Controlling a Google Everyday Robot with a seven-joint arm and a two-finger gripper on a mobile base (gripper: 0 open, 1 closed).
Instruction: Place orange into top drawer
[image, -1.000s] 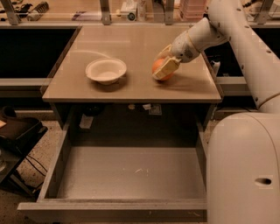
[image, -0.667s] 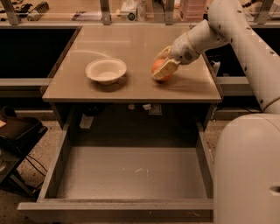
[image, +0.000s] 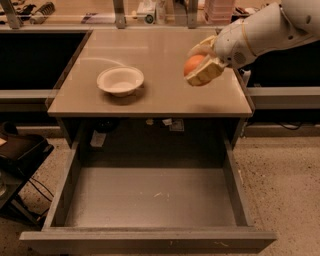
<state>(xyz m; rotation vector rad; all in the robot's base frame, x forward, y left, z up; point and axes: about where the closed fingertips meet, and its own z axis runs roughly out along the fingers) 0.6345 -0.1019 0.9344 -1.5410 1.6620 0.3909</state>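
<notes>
- Black stand or cart (image: 22, 147) at the far left, low on the speckled floor, only partly in view.
- White bowl (image: 120, 80) upright on the left half of the tan tabletop (image: 150, 47); shallow, with only its own pale inside showing.
- Top drawer (image: 150, 241) below the tabletop and forward of it, pulled out toward the camera (grey-brown, low side walls, plain front panel). Floor bare apart from a few pale flecks; orange not in it.
- Orange (image: 192, 64) up over the right part of the tabletop, right of the bowl and well apart from it.
- Gripper (image: 196, 66) at that same spot, pale fingers (image: 202, 79) clamped on the orange from above and below, fruit peeking out on the left.
- White arm (image: 265, 30) reaching in from the upper right corner, ending at the gripper.
</notes>
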